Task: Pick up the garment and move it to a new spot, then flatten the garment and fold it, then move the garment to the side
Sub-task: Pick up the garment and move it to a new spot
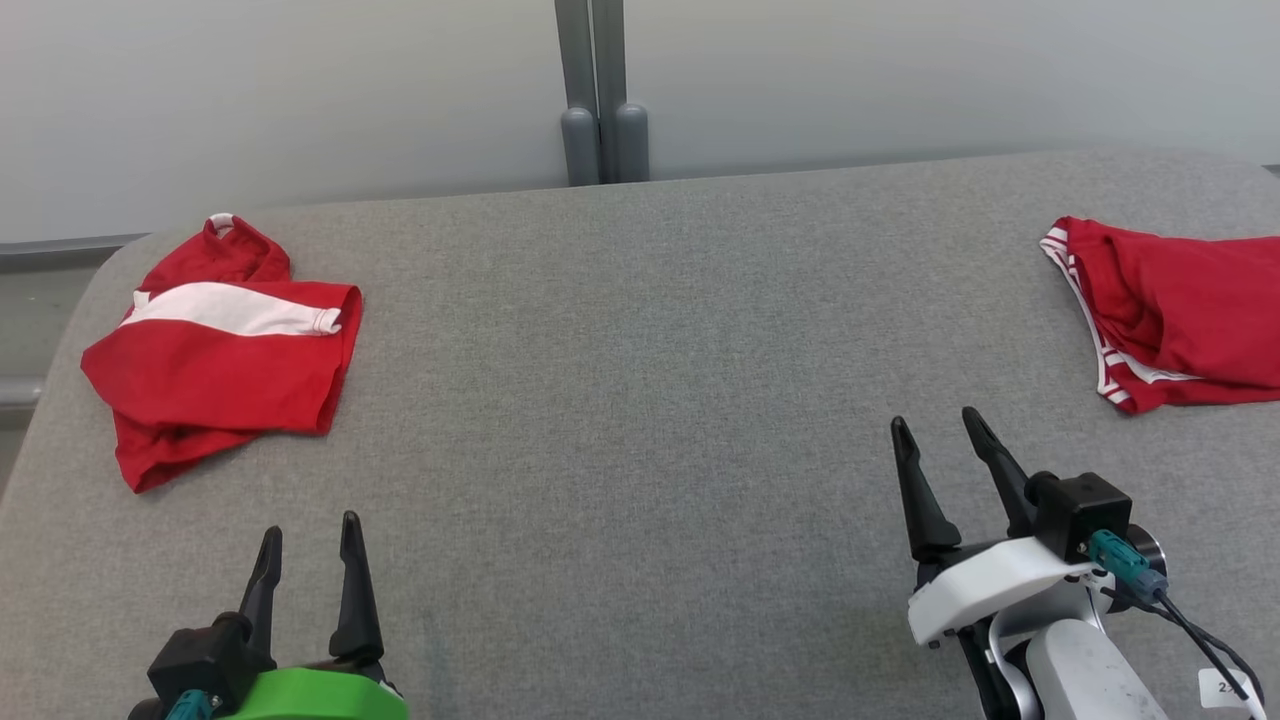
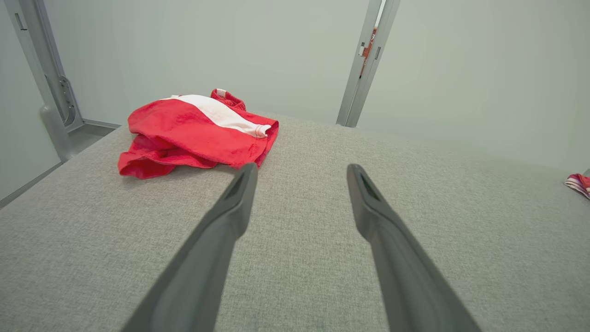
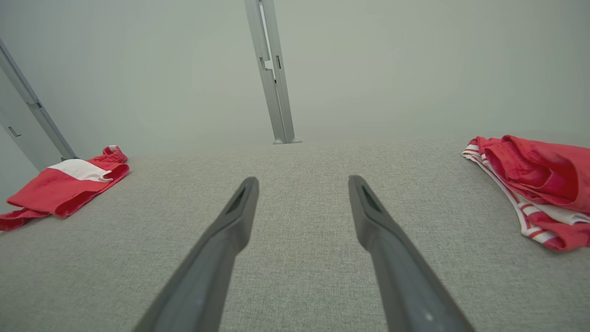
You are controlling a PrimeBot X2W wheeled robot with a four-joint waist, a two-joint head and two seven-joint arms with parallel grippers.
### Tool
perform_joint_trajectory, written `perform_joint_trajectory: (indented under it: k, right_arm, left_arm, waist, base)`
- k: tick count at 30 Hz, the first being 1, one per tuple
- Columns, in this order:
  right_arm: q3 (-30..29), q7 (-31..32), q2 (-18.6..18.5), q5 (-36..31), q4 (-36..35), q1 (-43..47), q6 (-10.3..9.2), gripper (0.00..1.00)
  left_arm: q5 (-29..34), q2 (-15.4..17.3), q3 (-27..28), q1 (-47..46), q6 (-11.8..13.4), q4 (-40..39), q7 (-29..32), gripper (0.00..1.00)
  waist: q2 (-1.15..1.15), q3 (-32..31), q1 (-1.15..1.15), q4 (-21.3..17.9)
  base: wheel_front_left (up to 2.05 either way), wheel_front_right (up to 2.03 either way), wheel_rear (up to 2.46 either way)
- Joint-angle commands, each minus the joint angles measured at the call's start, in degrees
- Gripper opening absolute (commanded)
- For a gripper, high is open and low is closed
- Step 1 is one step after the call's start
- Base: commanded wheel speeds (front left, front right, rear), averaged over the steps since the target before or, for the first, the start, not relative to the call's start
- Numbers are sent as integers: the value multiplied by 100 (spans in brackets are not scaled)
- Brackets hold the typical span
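Two red garments lie on the grey fabric table [image 1: 640, 350]. One red garment with a broad white band [image 1: 220, 370] [image 2: 184, 133] [image 3: 55, 189] lies folded at the far left. A crumpled red garment with white-striped edging [image 1: 1180, 310] [image 2: 580, 182] [image 3: 539, 175] lies at the far right, cut off by the frame. My left gripper [image 1: 310, 528] [image 2: 302, 168] is open near the front left, short of the banded garment and holding nothing. Off the striped garment's near left corner, my right gripper [image 1: 937, 420] [image 3: 303, 180] is open and empty.
A grey double post [image 1: 603, 100] stands against the pale wall behind the table's back edge. The table's rounded left corner [image 1: 60, 330] drops off beside the banded garment. Bare fabric stretches between the two garments.
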Motion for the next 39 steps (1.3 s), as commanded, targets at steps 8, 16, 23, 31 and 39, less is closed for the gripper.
perform_joint_trajectory:
  k: [8, 16, 23, 31, 39]
  right_arm:
    - [36, -15, -14, 67, 10, 127, -8, 100]
    - [108, -15, -13, -36, -70, 155, -8, 100]
    - [260, -15, -14, 15, -68, 127, -8, 100]
    - [449, -15, -16, 74, -30, 59, -8, 100]
    - [613, -15, -22, 21, -35, -67, -8, 100]
  left_arm:
    - [80, -20, -51, 29, -51, 27, -18, 100]
    - [115, -35, -93, 42, -46, 5, -17, 100]
    - [117, -42, -15, 148, -24, -28, -14, 100]
    - [101, -49, 42, 253, -46, -73, -11, 100]
    - [33, -21, 232, 255, 27, -171, -11, 100]
  waist:
    - [0, -32, 0, 199]
    - [0, -32, 0, 1202]
    - [0, -43, 0, 2135]
    - [0, -54, 0, 2631]
    - [0, 99, 0, 2487]
  base:
    - [0, 0, 0]
    - [0, 0, 0]
    - [0, 0, 0]
    - [0, 0, 0]
    - [0, 0, 0]
